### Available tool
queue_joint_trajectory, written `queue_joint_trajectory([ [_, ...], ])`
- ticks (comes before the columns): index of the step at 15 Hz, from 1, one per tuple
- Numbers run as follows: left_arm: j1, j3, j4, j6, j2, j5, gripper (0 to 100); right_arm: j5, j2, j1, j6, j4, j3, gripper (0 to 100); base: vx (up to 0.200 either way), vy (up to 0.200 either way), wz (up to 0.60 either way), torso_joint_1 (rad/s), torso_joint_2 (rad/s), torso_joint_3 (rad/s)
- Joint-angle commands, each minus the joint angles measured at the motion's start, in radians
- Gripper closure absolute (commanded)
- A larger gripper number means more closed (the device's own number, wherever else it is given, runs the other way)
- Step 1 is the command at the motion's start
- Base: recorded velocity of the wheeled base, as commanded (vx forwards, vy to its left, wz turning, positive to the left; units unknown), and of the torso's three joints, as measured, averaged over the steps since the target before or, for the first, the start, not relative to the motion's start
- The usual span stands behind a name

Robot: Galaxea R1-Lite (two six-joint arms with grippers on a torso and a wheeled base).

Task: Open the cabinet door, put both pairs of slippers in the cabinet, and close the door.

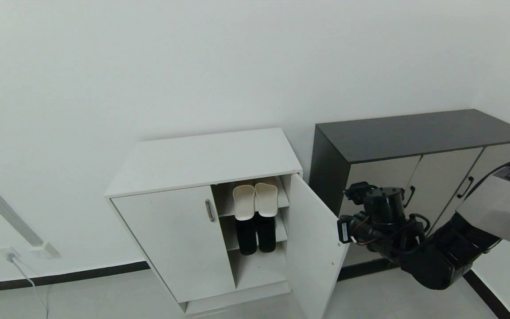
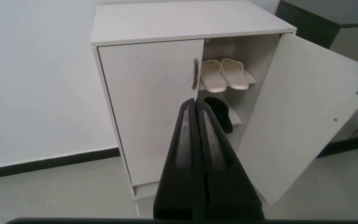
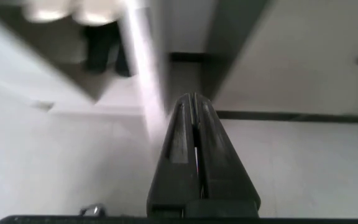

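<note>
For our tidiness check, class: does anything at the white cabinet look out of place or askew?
Both pairs overhang their shelves: the white slippers poke past the edge of the upper shelf, the black slippers past the shelf below, so they might catch the open door when it swings shut. Nothing looks spilled or damaged.

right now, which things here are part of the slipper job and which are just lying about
Job: white cabinet, its open door, white slippers on the upper shelf, black slippers on the shelf below.
Just there: dark cabinet on the right, wall socket with its cord.
</note>
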Motion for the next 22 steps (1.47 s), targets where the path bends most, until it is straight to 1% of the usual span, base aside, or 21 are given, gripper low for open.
queue_joint_trajectory([
  [1,0.0,0.0,0.0,-0.001,0.0,0.0,100,0.0,-0.062,0.055,0.007,-0.001,0.034,100,0.0,0.0,0.0,0.0,0.0,0.0],
  [3,0.0,0.0,0.0,-0.001,0.0,0.002,100,0.009,-0.115,0.098,0.012,-0.002,0.067,100,0.0,0.0,0.0,0.0,0.0,0.0],
  [5,0.0,0.0,0.0,-0.001,0.0,0.002,100,0.013,-0.125,0.107,0.006,-0.024,0.089,100,0.0,0.0,0.0,0.0,0.0,0.0],
  [8,0.0,0.0,0.002,-0.001,0.0,0.0,100,0.063,-0.121,0.11,0.003,-0.088,0.135,100,0.0,0.0,0.0,0.0,0.0,0.0],
  [10,0.0,0.0,0.002,-0.001,0.0,-0.001,100,0.069,-0.105,0.11,0.004,-0.151,0.146,100,0.0,0.0,0.0,0.0,0.0,0.0],
  [15,0.0,-0.002,0.0,-0.001,0.0,-0.001,100,0.097,-0.071,0.112,-0.002,-0.234,0.169,100,0.0,0.0,0.0,0.0,0.0,0.0],
  [16,0.0,-0.002,0.002,-0.001,0.0,-0.001,100,0.098,-0.069,0.112,-0.002,-0.24,0.175,100,0.0,0.0,0.6,-0.002,0.0,0.002],
  [17,0.0,0.0,0.002,-0.001,0.0,-0.001,100,0.098,-0.066,0.12,-0.008,-0.285,0.192,100,0.0,0.0,0.6,0.002,0.0,0.012],
  [19,0.0,0.0,0.002,-0.001,0.0,-0.001,100,0.112,-0.066,0.12,-0.011,-0.294,0.209,100,0.0,0.0,0.6,-0.007,0.0,0.005],
  [21,0.0,-0.002,0.002,-0.001,0.0,-0.001,100,0.164,-0.068,0.121,-0.011,-0.308,0.241,100,0.0,0.0,0.6,0.01,0.01,0.0],
  [22,0.0,-0.002,0.002,-0.001,0.0,-0.001,100,0.192,-0.066,0.121,-0.016,-0.34,0.255,100,0.0,0.0,0.0,0.0,0.0,0.0],
])
